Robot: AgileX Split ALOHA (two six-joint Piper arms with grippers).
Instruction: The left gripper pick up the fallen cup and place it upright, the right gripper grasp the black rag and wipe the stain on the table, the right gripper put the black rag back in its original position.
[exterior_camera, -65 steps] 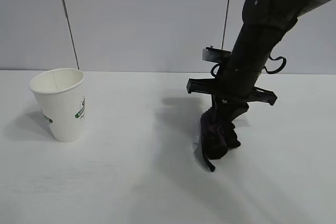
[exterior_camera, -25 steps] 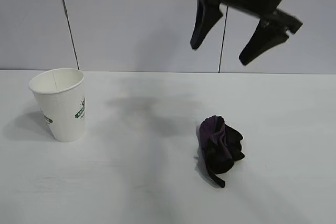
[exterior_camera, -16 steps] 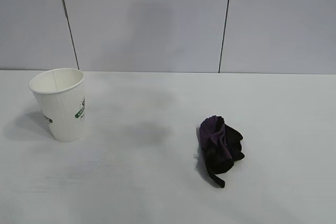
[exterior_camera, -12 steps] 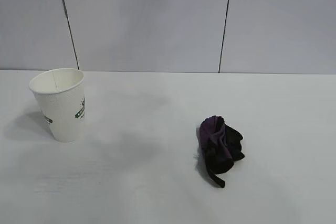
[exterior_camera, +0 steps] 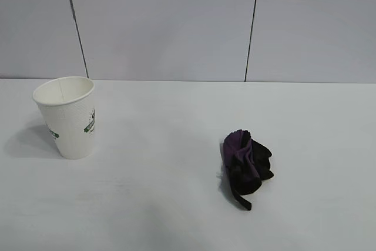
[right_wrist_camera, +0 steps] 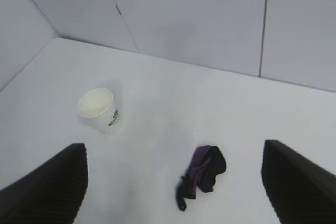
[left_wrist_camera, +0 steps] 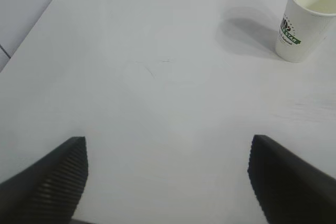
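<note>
Cup (exterior_camera: 66,117) stands upright on the worktop (exterior_camera: 164,204), well apart from the crumpled rag (exterior_camera: 247,167); both end effectors (left_wrist_camera: 167,179) (right_wrist_camera: 176,182) gape wide, empty.

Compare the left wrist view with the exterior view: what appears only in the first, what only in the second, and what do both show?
Only the left wrist view shows the left gripper, its ridged fingers spread wide and holding nothing above bare tabletop. Only the exterior view shows the black rag, crumpled with purple folds and a strap trailing toward the camera, lying on the table, plus the panelled wall behind; no arm appears there. Both show the cup standing upright, mouth up, green logo on its side, and the white table with no stain visible.
</note>
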